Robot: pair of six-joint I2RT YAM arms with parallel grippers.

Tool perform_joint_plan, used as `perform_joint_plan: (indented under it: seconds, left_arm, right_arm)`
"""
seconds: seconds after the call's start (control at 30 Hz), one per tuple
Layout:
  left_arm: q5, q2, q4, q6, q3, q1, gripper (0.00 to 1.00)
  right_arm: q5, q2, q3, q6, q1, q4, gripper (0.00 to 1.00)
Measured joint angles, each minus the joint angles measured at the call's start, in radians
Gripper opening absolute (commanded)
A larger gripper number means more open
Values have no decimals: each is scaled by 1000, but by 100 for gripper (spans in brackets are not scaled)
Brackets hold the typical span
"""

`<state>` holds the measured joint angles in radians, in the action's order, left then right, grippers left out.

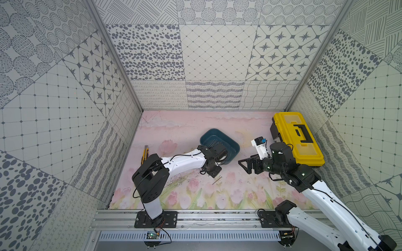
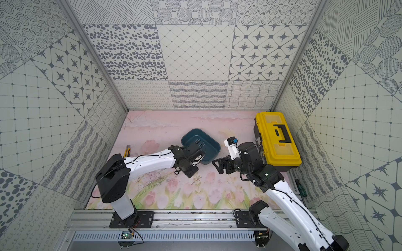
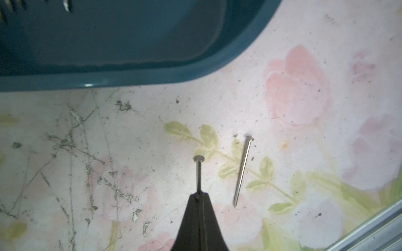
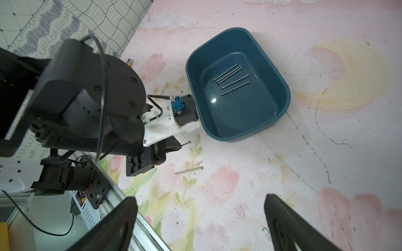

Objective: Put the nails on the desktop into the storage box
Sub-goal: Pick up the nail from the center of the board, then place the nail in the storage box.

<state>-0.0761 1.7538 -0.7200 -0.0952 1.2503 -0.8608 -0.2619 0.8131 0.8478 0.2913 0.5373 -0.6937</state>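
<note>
Steel nail (image 3: 198,173) in left claw (image 3: 199,195), plain from wrist views; indistinct overhead

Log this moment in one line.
left claw: shut on nail | right claw: open, empty | box: five nails | desktop: loose nail

Soft, even light fills both top views, casting only faint shadows on the tabletop (image 1: 174,130). The left wrist view is paler and hazier; there the storage box (image 3: 152,80) rim carries a small glare spot and the left fingers (image 3: 189,223) look blurred. In the right wrist view the right fingers (image 4: 117,226) are out of focus too.
</note>
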Motion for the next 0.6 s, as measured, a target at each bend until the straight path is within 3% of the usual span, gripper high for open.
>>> perform_joint_plan:
  seconds: [0.33, 0.6]
  left_arm:
    - [-32, -14, -97, 66, 166, 64, 0]
    - [-36, 77, -159, 128, 362, 105, 0]
  right_arm:
    - [-8, 23, 10, -21, 0, -5, 97]
    - [-7, 28, 10, -38, 0, -5, 97]
